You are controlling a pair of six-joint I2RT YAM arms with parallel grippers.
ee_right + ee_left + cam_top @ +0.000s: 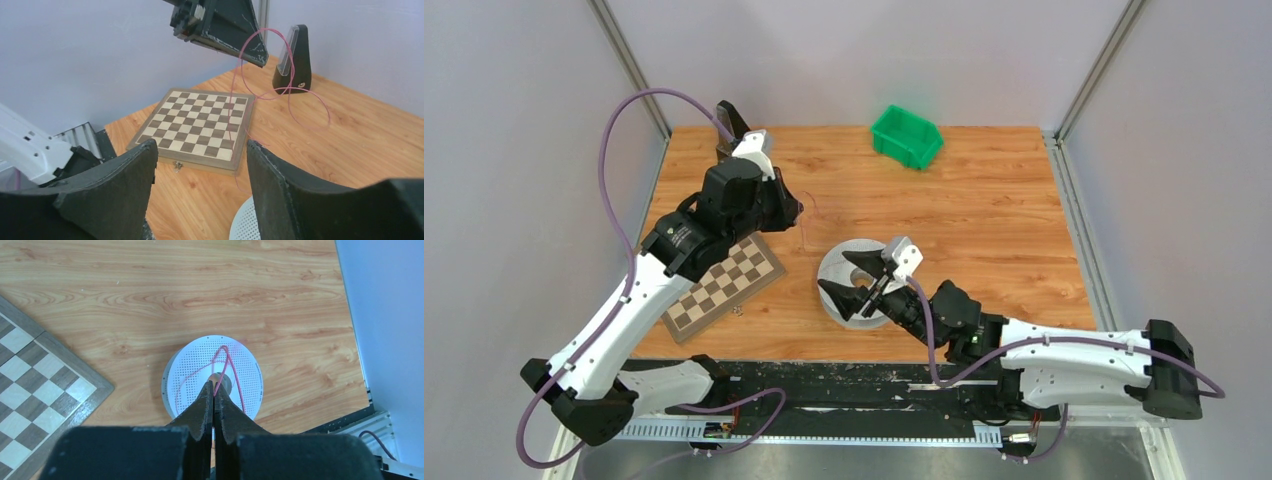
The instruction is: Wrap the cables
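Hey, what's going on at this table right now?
The left tool is shut on a thin pink strand, holding it up above the grey reel that lies flat on the table. The strand runs down to the reel. The right tool is raised high above the table, jaws open, holding nothing.

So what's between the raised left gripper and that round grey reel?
A thin pink cable loops from the left gripper down to the grey reel; both wrist views show it.
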